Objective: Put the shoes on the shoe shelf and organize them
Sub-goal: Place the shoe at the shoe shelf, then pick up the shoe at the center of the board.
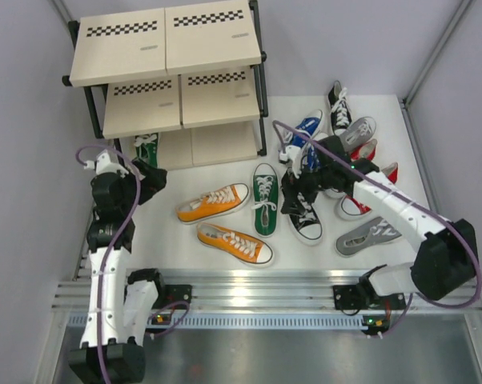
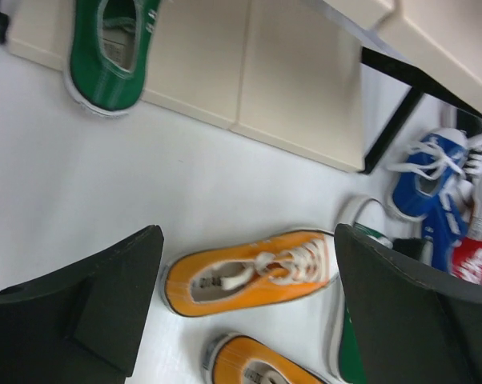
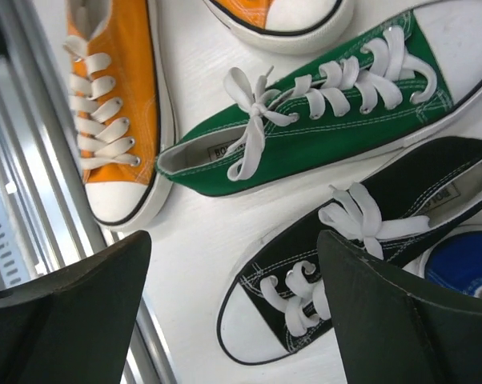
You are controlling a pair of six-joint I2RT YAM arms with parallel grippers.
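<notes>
The shoe shelf (image 1: 169,48) stands at the back left, and one green shoe (image 1: 147,148) sits on its bottom board (image 2: 225,64). That green shoe (image 2: 113,48) shows at the top of the left wrist view. My left gripper (image 1: 149,182) hangs open and holds nothing just in front of the shelf, with an orange shoe (image 2: 249,280) on the table below its open fingers (image 2: 247,240). My right gripper (image 1: 297,188) is open above a black shoe (image 3: 369,264), close to the second green shoe (image 3: 321,120). Two orange shoes (image 1: 213,202) (image 1: 234,243) lie mid-table.
Blue (image 1: 305,132), black (image 1: 338,104), grey (image 1: 369,236) and red (image 1: 369,180) shoes are heaped at the right around the right arm. A metal rail (image 1: 257,292) runs along the near edge. The shelf's black leg (image 2: 393,120) stands right of the bottom board.
</notes>
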